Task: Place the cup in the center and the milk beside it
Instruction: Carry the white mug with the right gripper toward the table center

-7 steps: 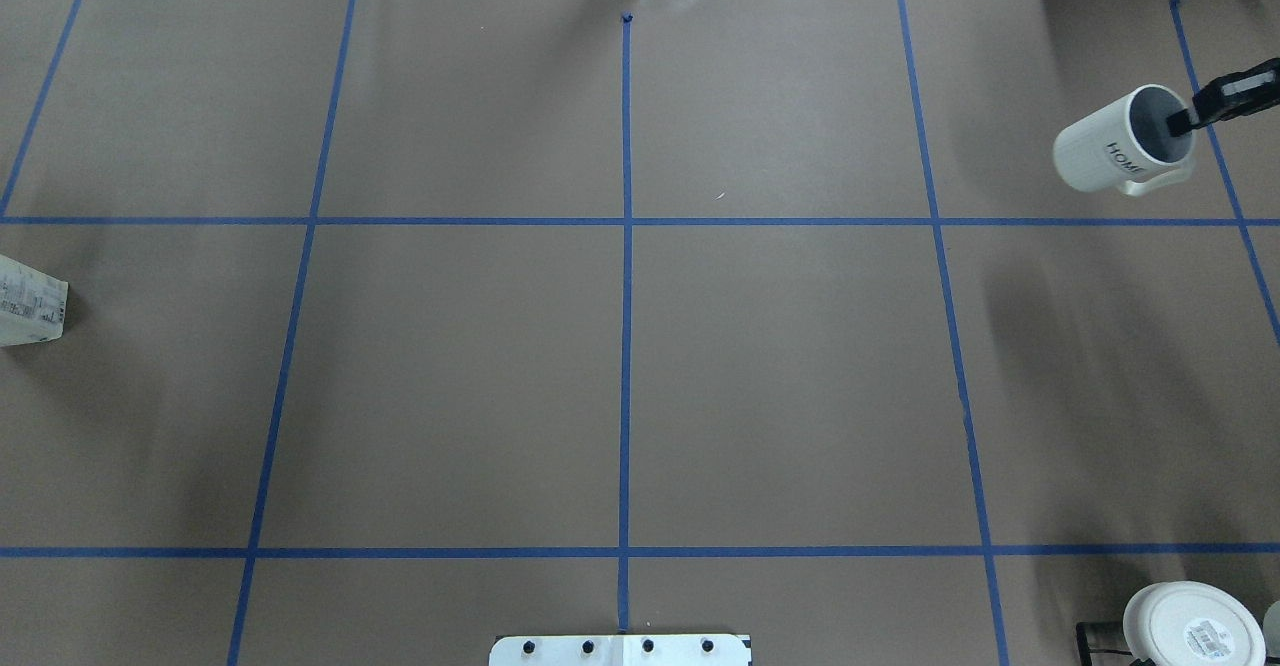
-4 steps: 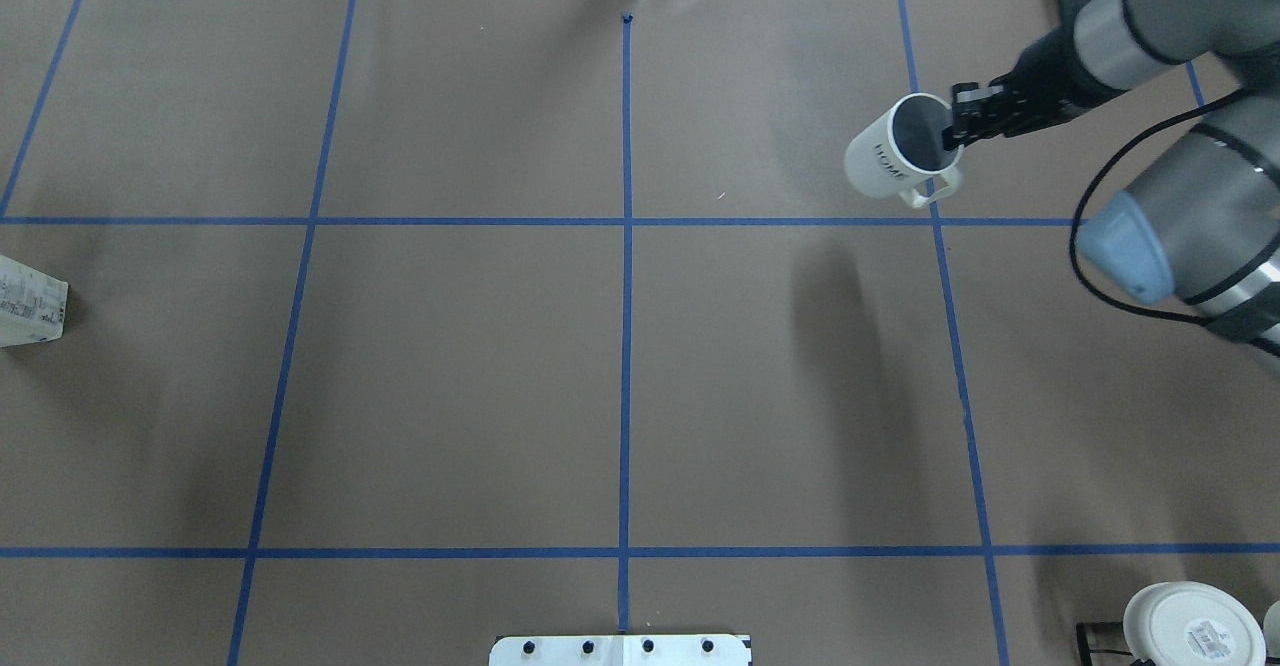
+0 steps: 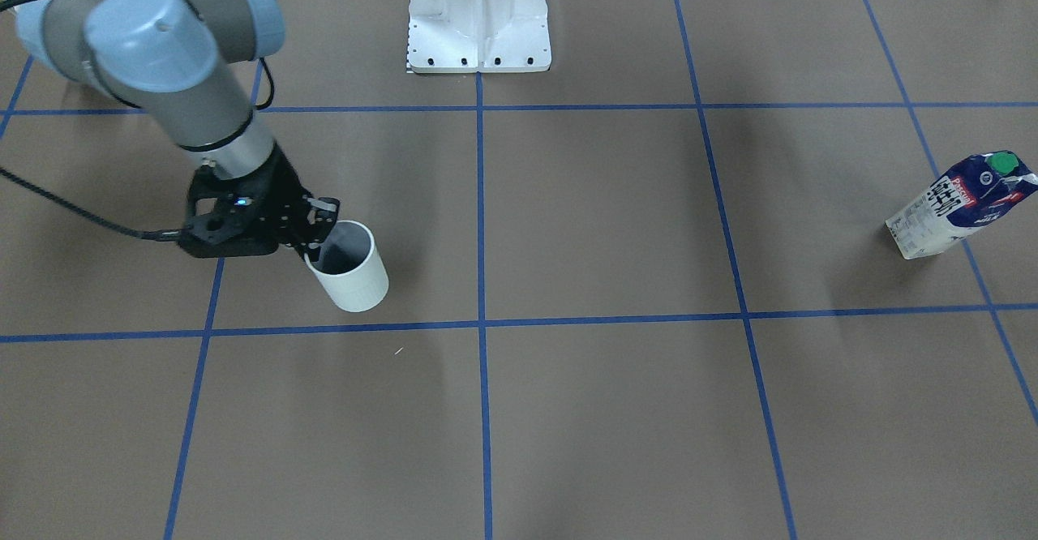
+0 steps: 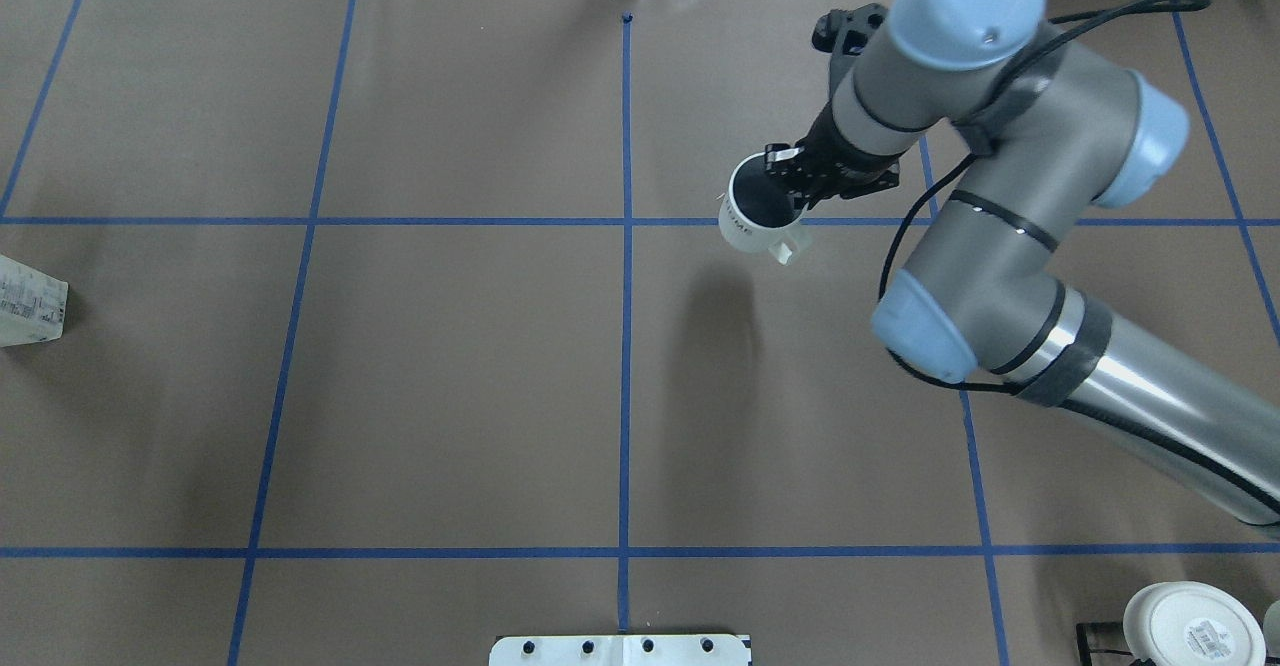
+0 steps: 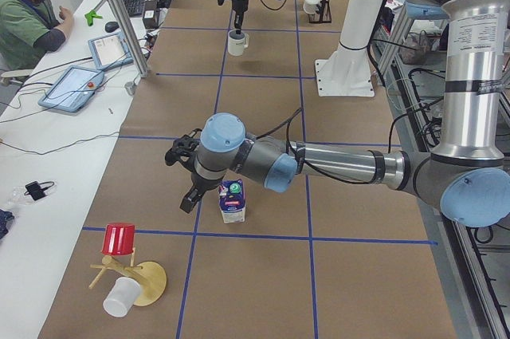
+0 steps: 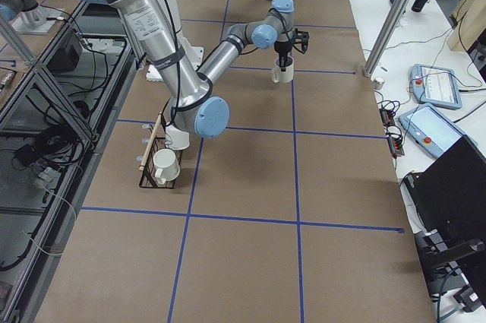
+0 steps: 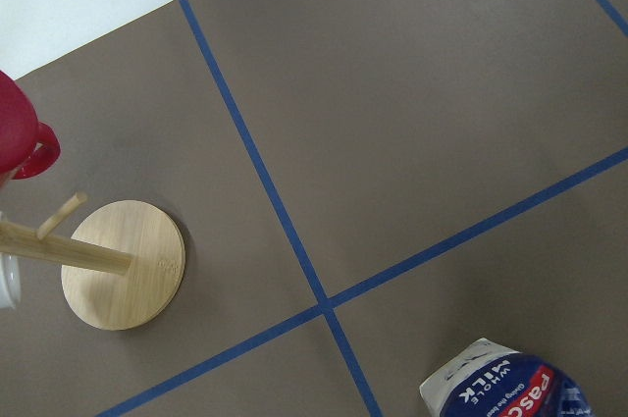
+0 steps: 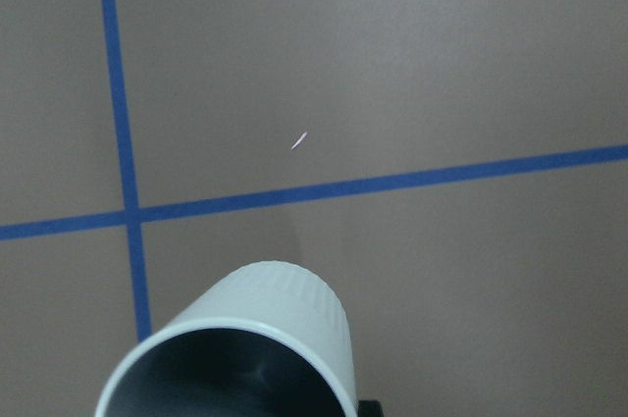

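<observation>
My right gripper (image 4: 790, 181) (image 3: 320, 240) is shut on the rim of the cup (image 4: 755, 216) (image 3: 349, 268), a white mug with a loop handle and a grey inside. It holds the cup tilted, above the horizontal tape line right of the center (image 4: 626, 386). The cup also shows in the right wrist view (image 8: 235, 348). The milk (image 3: 961, 203) (image 5: 232, 202) stands at the table's left end, with only its edge in the overhead view (image 4: 30, 301). My left gripper (image 5: 190, 199) hangs just beside the milk. I cannot tell whether it is open or shut.
A wooden mug tree (image 7: 123, 265) with a red cup (image 5: 119, 239) stands past the milk. A rack of white mugs (image 6: 156, 167) sits at the right front, one showing its printed base (image 4: 1190, 626). The robot base (image 3: 478, 21) is at the near edge. An operator (image 5: 28, 4) sits at the side desk.
My right arm has carried the cup leftward from the table's far right to just right of the middle tape line. The milk has not moved.
</observation>
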Motion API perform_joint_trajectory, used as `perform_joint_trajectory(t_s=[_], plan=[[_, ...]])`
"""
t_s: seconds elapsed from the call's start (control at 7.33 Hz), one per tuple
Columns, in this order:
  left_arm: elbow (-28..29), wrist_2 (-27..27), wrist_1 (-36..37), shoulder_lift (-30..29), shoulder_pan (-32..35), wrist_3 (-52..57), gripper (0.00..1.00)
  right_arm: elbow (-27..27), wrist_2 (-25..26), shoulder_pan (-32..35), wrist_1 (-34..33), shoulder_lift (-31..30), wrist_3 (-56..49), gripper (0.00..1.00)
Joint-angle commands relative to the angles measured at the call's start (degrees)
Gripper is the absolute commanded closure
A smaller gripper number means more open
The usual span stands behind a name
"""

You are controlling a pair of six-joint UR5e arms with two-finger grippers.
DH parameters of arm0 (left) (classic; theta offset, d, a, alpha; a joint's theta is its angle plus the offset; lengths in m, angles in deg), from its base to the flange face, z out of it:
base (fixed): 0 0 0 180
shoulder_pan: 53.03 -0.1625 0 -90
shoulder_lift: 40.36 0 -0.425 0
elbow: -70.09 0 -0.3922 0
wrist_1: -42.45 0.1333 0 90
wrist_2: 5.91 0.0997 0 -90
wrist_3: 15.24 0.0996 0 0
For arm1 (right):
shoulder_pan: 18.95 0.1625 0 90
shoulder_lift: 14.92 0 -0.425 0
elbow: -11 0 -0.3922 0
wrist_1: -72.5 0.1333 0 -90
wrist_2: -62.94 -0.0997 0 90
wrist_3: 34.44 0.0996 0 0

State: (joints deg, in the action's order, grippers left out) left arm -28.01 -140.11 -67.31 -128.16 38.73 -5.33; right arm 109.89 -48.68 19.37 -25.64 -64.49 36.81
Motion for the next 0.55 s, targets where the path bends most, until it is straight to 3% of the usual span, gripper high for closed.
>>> perform_joint_trajectory(t_s=[0.0, 0.41], plan=[[0.4, 0.0, 0.1, 0.0, -0.1, 0.0, 0.01, -2.7, 0.9, -6.0, -3.0, 5.3, 7.5, 1.00], [0.3, 0.0, 0.0, -0.1, 0.0, 0.0, 0.01, -6.0, 1.8, -9.5, -2.7, 7.2, 8.9, 1.00]])
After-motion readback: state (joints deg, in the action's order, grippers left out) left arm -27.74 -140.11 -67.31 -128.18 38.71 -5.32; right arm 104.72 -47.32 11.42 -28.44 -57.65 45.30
